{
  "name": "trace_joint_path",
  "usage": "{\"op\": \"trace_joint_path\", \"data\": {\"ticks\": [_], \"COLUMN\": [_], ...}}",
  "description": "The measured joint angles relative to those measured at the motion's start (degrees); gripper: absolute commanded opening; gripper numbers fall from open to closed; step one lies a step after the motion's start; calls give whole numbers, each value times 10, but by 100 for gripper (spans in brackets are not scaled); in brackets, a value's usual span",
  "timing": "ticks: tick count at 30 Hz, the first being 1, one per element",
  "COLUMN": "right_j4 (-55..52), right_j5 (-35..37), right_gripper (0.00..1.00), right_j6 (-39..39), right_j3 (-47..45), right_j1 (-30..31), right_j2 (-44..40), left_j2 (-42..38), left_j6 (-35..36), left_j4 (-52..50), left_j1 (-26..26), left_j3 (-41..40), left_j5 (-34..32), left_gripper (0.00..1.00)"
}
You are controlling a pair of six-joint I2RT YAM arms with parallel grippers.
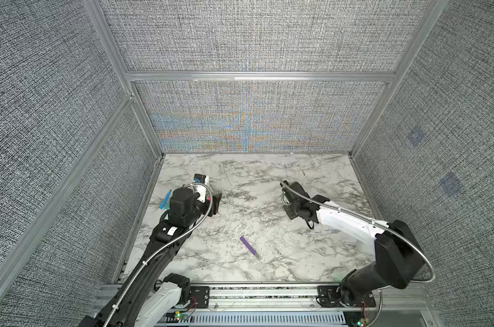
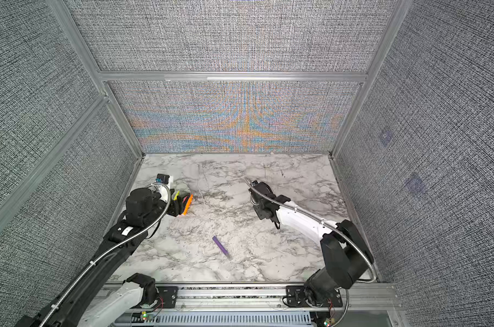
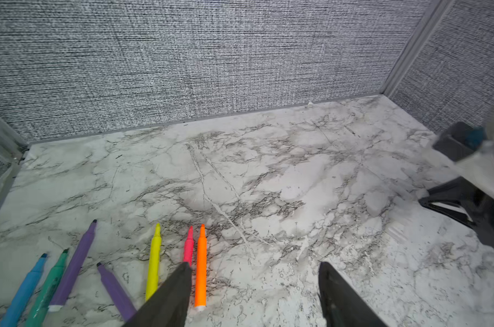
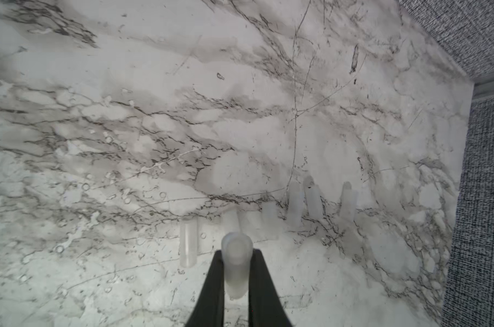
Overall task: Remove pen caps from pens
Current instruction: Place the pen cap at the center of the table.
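Clear pen cap (image 4: 235,271) is clamped in the right gripper (image 4: 237,254), near loose pen caps (image 4: 294,208) on the marble table (image 1: 268,198). Nothing is held by the left gripper (image 3: 254,266), spread wide beside uncapped pens (image 3: 201,266). A capped purple pen (image 1: 247,245) is seen mid-table.

This was a robot test cell in a lab. Grey fabric panels (image 1: 251,36) in aluminium frames (image 1: 257,76) walled three sides of a marble-look tabletop (image 1: 254,175). The left arm (image 1: 166,235) and right arm (image 1: 339,220) were bolted to a rail (image 1: 263,293) at the near edge.
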Motion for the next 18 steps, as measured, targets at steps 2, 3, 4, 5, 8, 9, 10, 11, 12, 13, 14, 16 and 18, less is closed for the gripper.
{"op": "trace_joint_path", "data": {"ticks": [2,3,4,5,8,9,10,11,12,13,14,16,18], "right_j4": [-11,-16,-24,-30,-48,-53,-58,-63,-68,-71,-73,-78,-82], "right_j5": [-16,-24,-31,-40,-58,-60,-68,-71,-72,-74,-76,-76,-76], "right_gripper": [0,0,0,0,0,0,0,0,0,0,0,0,3], "right_j6": [-5,-6,-8,-12,-19,-21,-24,-29,-30,-30,-33,-34,-34], "right_j3": [33,48,66,83,130,141,153,164,173,181,187,195,198], "right_j1": [-28,-39,-51,-61,-84,-87,-91,-93,-96,-97,-99,-101,-101], "right_j2": [24,37,52,69,129,145,166,185,200,215,228,244,248], "left_j2": [-9,-12,-14,-16,-24,-27,-31,-36,-40,-44,-47,-48,-47], "left_j6": [0,-2,-2,-2,-2,-2,-2,-2,-2,-2,-2,-2,-2], "left_j4": [9,11,14,16,17,20,21,22,24,24,24,24,24], "left_j1": [-7,-9,-11,-12,-16,-16,-16,-17,-17,-17,-17,-17,-17], "left_j3": [-10,-12,-14,-16,-18,-19,-20,-21,-24,-26,-28,-30,-30], "left_j5": [5,4,4,3,5,6,6,6,6,6,6,5,5], "left_gripper": [72,72,72,72,72,72,72,72,73,73,73,73,73]}}
